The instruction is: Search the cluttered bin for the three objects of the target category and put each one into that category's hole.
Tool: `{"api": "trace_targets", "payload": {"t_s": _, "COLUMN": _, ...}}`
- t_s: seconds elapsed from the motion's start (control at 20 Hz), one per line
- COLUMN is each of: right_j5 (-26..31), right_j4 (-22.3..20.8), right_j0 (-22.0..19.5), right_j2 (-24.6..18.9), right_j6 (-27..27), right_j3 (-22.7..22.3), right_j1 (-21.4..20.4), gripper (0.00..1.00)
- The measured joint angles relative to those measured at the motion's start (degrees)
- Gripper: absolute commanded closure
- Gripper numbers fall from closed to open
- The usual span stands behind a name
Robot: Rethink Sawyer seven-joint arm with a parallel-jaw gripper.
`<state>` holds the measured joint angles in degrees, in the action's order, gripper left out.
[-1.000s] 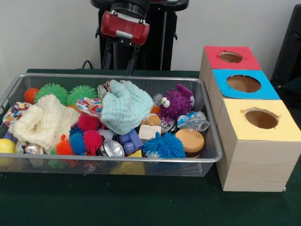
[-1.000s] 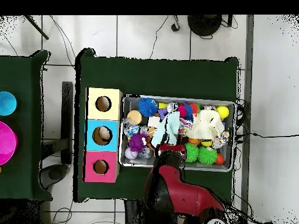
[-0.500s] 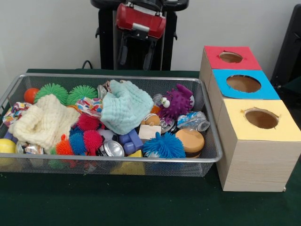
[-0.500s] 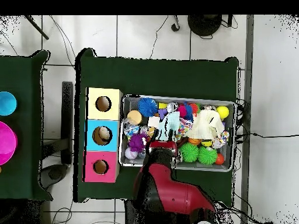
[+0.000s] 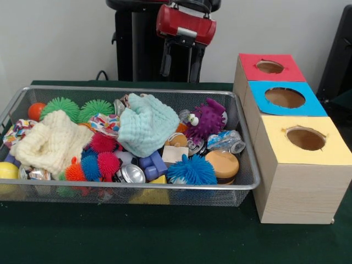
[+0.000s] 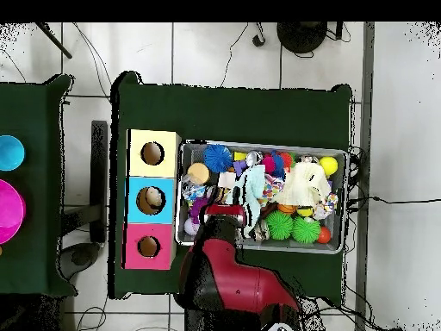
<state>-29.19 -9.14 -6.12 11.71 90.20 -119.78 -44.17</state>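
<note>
The wire mesh bin (image 5: pixel 132 89) holds mixed clutter; it also shows in the overhead view (image 6: pixel 258 145). A purple plush with big eyes (image 5: pixel 206 118) lies at the bin's right end, against the back rim. In the overhead view the purple plush (image 6: pixel 200 209) is partly covered by the red arm (image 6: pixel 226 259). The tan-brown plush and the tiger are hidden. My gripper (image 5: pixel 180 66) hangs open and empty above the bin's back rim, up and left of the purple plush. The red-surrounded hole (image 5: pixel 269 66) is on the farthest box, also seen from overhead (image 6: pixel 148 246).
Spiky rubber balls (image 5: pixel 190 169), a mint cloth (image 5: pixel 146 124), a cream cloth (image 5: pixel 52 142), cans and blocks fill the bin. The blue-surrounded hole (image 5: pixel 284 97) and the yellow-surrounded hole (image 5: pixel 305 137) sit nearer on the box row. A side table with bowls (image 6: pixel 7 207) stands beyond the boxes.
The gripper has moved sideways along the bin's back rim toward the boxes, to above the purple plush's end. Nothing in the bin has moved.
</note>
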Motion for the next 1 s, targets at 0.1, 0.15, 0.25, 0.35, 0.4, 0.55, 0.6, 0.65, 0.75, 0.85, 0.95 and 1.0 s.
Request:
{"api": "trace_targets", "payload": {"t_s": 0.1, "right_j5": 0.0, "right_j4": 0.1, "right_j0": 0.0, "right_j2": 0.0, "right_j6": 0.0, "right_j3": 0.0, "right_j1": 0.4, "gripper": 0.0}}
{"api": "trace_targets", "payload": {"t_s": 0.15, "right_j5": 0.0, "right_j4": 0.1, "right_j0": 0.0, "right_j2": 0.0, "right_j6": 0.0, "right_j3": 0.0, "right_j1": 0.6, "gripper": 0.0}}
{"api": "trace_targets", "payload": {"t_s": 0.25, "right_j5": 0.0, "right_j4": 0.1, "right_j0": 0.0, "right_j2": 0.0, "right_j6": 0.0, "right_j3": 0.0, "right_j1": 1.1, "gripper": 0.0}}
{"api": "trace_targets", "payload": {"t_s": 0.35, "right_j5": -0.2, "right_j4": 0.2, "right_j0": 0.0, "right_j2": 0.0, "right_j6": 0.0, "right_j3": 0.0, "right_j1": 1.9, "gripper": 0.0}}
{"api": "trace_targets", "payload": {"t_s": 0.4, "right_j5": -0.4, "right_j4": 0.2, "right_j0": 0.0, "right_j2": 0.0, "right_j6": 0.0, "right_j3": 0.0, "right_j1": 2.3, "gripper": 0.0}}
{"api": "trace_targets", "payload": {"t_s": 0.55, "right_j5": -1.7, "right_j4": 0.6, "right_j0": 0.0, "right_j2": 0.0, "right_j6": 0.0, "right_j3": 0.0, "right_j1": 4.6, "gripper": 0.0}}
{"api": "trace_targets", "payload": {"t_s": 0.6, "right_j5": -2.0, "right_j4": 0.7, "right_j0": 0.0, "right_j2": 0.0, "right_j6": 0.0, "right_j3": 0.0, "right_j1": 5.0, "gripper": 0.0}}
{"api": "trace_targets", "payload": {"t_s": 0.65, "right_j5": -2.6, "right_j4": 0.8, "right_j0": 0.0, "right_j2": 0.0, "right_j6": 0.0, "right_j3": 0.0, "right_j1": 5.5, "gripper": 0.0}}
{"api": "trace_targets", "payload": {"t_s": 0.75, "right_j5": -4.3, "right_j4": 1.1, "right_j0": 0.0, "right_j2": 0.0, "right_j6": 0.0, "right_j3": 0.0, "right_j1": 7.1, "gripper": 0.0}}
{"api": "trace_targets", "payload": {"t_s": 0.85, "right_j5": -5.4, "right_j4": 1.3, "right_j0": 0.0, "right_j2": 0.0, "right_j6": 0.0, "right_j3": 0.0, "right_j1": 8.0, "gripper": 0.0}}
{"api": "trace_targets", "payload": {"t_s": 0.95, "right_j5": -7.3, "right_j4": 1.9, "right_j0": 0.0, "right_j2": 0.0, "right_j6": 0.0, "right_j3": 0.1, "right_j1": 9.8, "gripper": 0.0}}
{"api": "trace_targets", "payload": {"t_s": 1.0, "right_j5": -7.7, "right_j4": 2.0, "right_j0": 0.0, "right_j2": 0.0, "right_j6": 0.0, "right_j3": 0.1, "right_j1": 10.1, "gripper": 0.0}}
